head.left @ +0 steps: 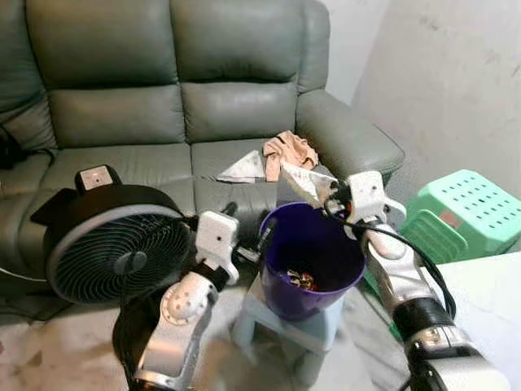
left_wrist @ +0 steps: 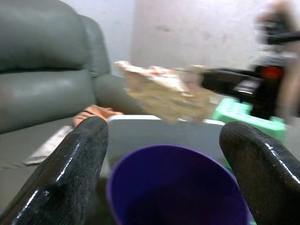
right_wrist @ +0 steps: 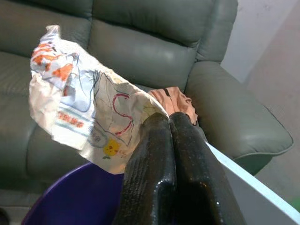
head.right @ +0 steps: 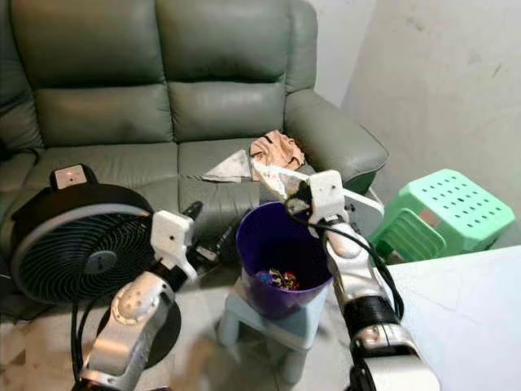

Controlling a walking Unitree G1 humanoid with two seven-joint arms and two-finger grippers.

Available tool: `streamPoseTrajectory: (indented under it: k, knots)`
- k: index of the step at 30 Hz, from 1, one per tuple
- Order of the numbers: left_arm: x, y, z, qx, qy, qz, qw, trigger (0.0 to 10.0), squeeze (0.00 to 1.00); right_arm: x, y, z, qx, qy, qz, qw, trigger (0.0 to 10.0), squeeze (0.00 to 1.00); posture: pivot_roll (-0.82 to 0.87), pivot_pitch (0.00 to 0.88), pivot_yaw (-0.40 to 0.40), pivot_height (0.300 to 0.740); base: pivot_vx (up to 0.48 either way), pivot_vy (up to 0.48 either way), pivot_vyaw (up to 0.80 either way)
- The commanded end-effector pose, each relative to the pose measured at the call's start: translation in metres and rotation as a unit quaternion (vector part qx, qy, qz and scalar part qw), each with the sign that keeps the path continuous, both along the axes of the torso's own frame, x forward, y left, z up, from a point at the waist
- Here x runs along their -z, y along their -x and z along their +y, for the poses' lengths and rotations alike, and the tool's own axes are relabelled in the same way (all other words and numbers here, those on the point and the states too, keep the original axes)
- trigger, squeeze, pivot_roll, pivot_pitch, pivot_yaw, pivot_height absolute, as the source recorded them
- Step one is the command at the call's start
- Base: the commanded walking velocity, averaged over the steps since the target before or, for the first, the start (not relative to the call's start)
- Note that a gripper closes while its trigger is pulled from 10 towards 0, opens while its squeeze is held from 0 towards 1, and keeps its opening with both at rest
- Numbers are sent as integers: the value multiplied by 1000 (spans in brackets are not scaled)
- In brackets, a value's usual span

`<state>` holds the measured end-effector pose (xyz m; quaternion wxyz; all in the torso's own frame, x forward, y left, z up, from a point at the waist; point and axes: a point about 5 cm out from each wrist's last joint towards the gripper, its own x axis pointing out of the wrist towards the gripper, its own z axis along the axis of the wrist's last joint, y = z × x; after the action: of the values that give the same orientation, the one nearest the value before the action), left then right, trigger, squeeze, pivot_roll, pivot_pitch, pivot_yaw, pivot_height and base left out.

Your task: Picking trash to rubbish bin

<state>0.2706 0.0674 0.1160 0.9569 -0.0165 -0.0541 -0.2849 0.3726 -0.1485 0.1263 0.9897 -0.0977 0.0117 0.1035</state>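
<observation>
Right claw is raised over the far rim of the purple bin, fingers pressed tight together on a crumpled printed wrapper. The wrapper is white with orange, red and yellow print and hangs from the fingertips above the bin's opening, not touching the rim as far as the head views show. From the right wrist view, the two black fingers meet with no gap, pinching one edge of the wrapper while the rest fans out to the side.

Left claw sits low beside the near-left side of the bin, fingers spread wide and holding nothing. In the left wrist view both fingers frame the bin mouth, with the wrapper blurred above it.

The bin stands on a small pale grey stool on the floor. Inside, at the bottom, lies some coloured trash; detail too small to tell.

Behind the bin: a grey-green leather sofa. On its seat lie a peach-coloured cloth and, just beside it, a flat grey-white piece of paper. A black floor fan stands in front of the sofa, left of the left arm. A green plastic stool is to the right, near the wall. A white surface shows at the lower right corner.
</observation>
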Motion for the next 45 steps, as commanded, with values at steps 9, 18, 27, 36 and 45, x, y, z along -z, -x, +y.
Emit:
streamPoseTrajectory:
  k: [9, 18, 27, 36, 45]
  knots:
    - [-5, 10, -11, 28, -5, -7, 1000, 10000, 0, -2, -11, 5, 22, 31, 24, 999, 10000, 0, 170, 79, -146, 715, 0, 0, 0]
    - [-7, 13, -12, 29, -1, -7, 1000, 10000, 0, -1, -13, -7, 57, 58, 24, 996, 10000, 0, 180, 74, -154, 715, 0, 0, 0]
    - [-9, 13, -13, 39, -2, -10, 999, 10000, 0, 0, -13, -19, 95, 26, 28, 995, 10000, 1000, 173, 53, -145, 715, 0, 0, 0]
    - [-10, 8, -9, 36, -5, -12, 999, 10000, 0, 1, -12, -23, 93, 9, 26, 995, 10000, 1000, 167, 42, -133, 715, 0, 0, 0]
    - [-12, 4, -4, 31, -5, -16, 999, 10000, 0, 0, -9, -19, 60, -31, 12, 998, 10000, 1000, 166, 28, -123, 715, 0, 0, 0]
